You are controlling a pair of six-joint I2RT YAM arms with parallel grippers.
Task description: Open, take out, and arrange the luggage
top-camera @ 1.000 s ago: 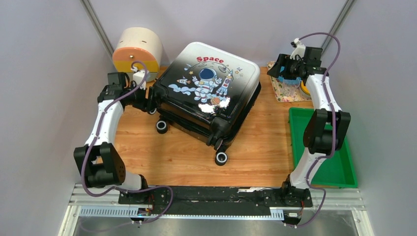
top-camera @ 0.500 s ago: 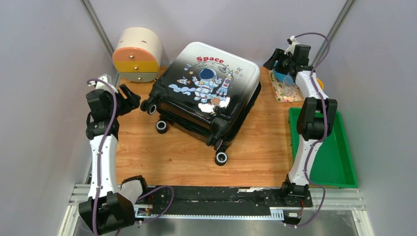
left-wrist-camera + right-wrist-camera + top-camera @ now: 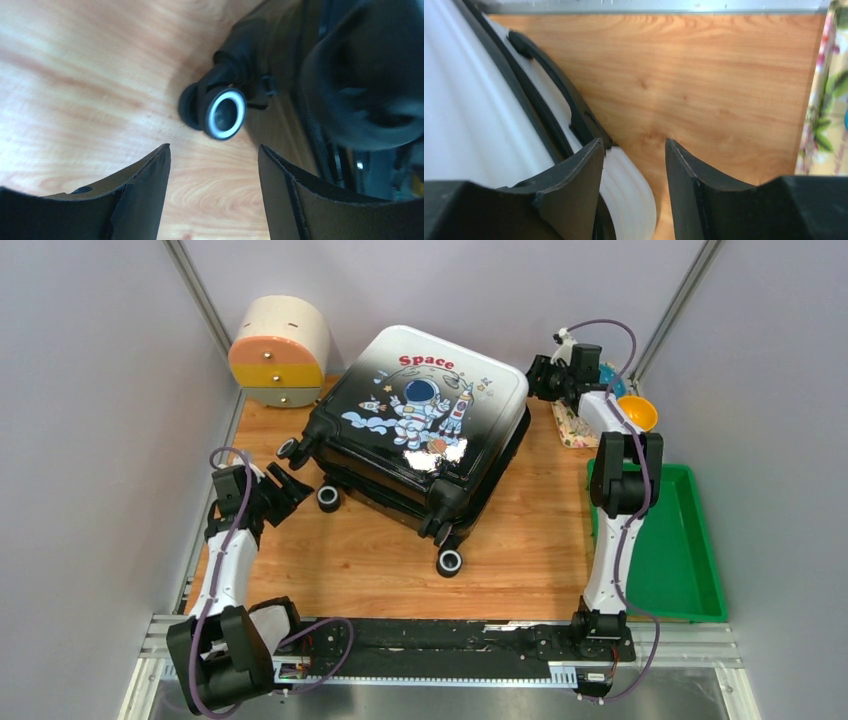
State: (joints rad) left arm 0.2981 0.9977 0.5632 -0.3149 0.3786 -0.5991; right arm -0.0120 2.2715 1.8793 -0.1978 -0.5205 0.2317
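Top external view: the wooden tabletop (image 3: 350, 560) carries the luggage (image 3: 420, 410) at its middle and back. It lies flat and zipped shut, astronaut side up, turned at an angle, with its white end toward the back wall and its black wheeled end toward the arms. A green tray (image 3: 695, 560) sits along the right edge, well apart from the case. A round cream box (image 3: 280, 345) with orange and yellow drawers stands at the back left corner, near the case.

The left claw (image 3: 285, 485) hangs low over the wood just left of the wheeled end. Its jaws are spread and grasp nothing. The left wrist view shows one black wheel (image 3: 225, 112) just ahead of them.

The right claw (image 3: 540, 375) is at the case's back right corner. Its jaws are parted over bare wood, beside the white shell and its black handle (image 3: 554, 80), gripping nothing.
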